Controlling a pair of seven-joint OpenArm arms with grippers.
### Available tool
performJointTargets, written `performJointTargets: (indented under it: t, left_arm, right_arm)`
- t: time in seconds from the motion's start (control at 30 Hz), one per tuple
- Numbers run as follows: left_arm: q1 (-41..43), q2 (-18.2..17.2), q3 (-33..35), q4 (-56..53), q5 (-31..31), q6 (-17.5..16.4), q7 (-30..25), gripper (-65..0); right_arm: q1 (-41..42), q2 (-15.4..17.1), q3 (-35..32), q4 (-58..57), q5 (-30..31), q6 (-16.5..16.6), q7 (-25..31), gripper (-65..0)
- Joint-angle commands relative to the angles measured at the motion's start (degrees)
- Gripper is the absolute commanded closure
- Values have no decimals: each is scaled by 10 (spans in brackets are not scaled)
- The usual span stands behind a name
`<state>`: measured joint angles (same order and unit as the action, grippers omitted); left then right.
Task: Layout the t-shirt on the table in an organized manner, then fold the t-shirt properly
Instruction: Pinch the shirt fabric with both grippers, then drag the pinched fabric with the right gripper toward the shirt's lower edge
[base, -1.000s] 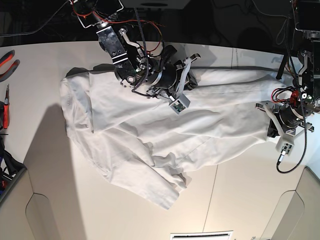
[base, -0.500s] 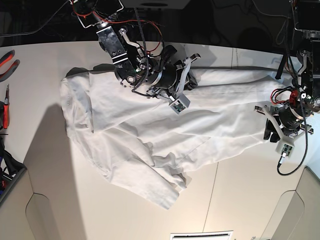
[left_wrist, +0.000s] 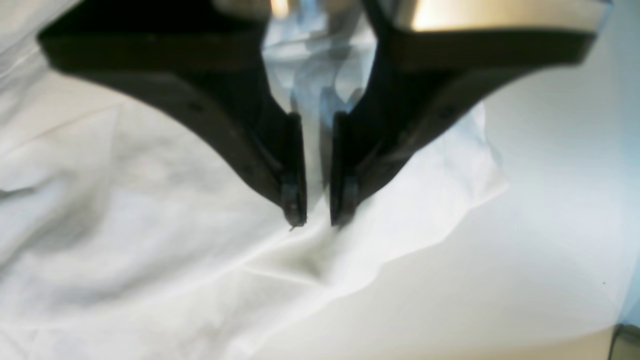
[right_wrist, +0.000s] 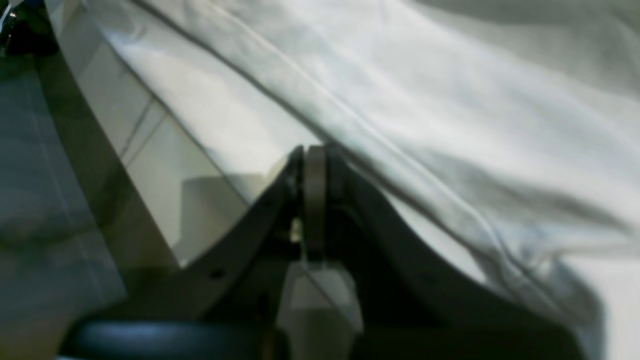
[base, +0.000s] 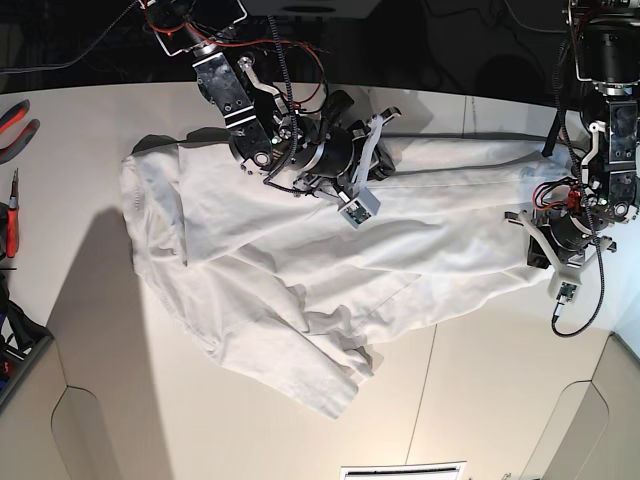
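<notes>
White cloth, one t-shirt (base: 300, 270), lying spread and wrinkled across the table (base: 480, 400), stretching from the left side to the right arm-side edge, lower hem bunching toward the front. One garment, one table, two arms.

Hovering over the shirt's far edge near the collar side: right gripper (right_wrist: 312, 165), jaws pressed together with nothing between them, seen in the right wrist view. Sitting over the shirt's upper middle in the base view (base: 372, 135).

Hovering at the shirt's outer end: left gripper (left_wrist: 317, 220), jaws standing narrowly apart, a ridge of cloth rising in the gap; cannot tell whether actually pinching it. Sitting at the shirt's right end in the base view (base: 540, 245).

Lying at the far left edge: red-handled tools (base: 12, 130), count unclear.
</notes>
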<state>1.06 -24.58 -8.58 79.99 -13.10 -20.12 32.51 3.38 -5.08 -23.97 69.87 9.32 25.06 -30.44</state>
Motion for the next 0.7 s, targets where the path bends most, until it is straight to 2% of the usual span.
performJointTargets:
  t: [0.0, 0.1, 0.17, 0.2, 0.47, 0.57, 0.67]
  left_arm:
    - [-11, -9, -4, 11, -3, 2, -13, -94]
    - [-11, -9, -4, 11, -3, 2, -21, -90]
    - [-11, -9, -4, 11, -3, 2, -23, -16]
    - [-11, -9, -4, 11, -3, 2, -23, 0]
    - [-11, -9, -4, 11, -3, 2, -23, 0]
    - [-10, -9, -4, 11, -3, 2, -23, 0]
    - [-11, -9, -4, 11, -3, 2, -23, 0]
  right_arm:
    - [7, -6, 0, 7, 5, 2, 9, 0]
    - [7, -6, 0, 8, 6, 2, 9, 0]
    - [7, -7, 0, 9, 13, 2, 9, 0]
    - [7, -7, 0, 11, 21, 2, 9, 0]
    - [12, -7, 0, 132, 41, 2, 9, 0]
    - [39, -16, 0, 158, 16, 2, 21, 0]
    - [86, -33, 0, 131, -47, -9, 75, 0]
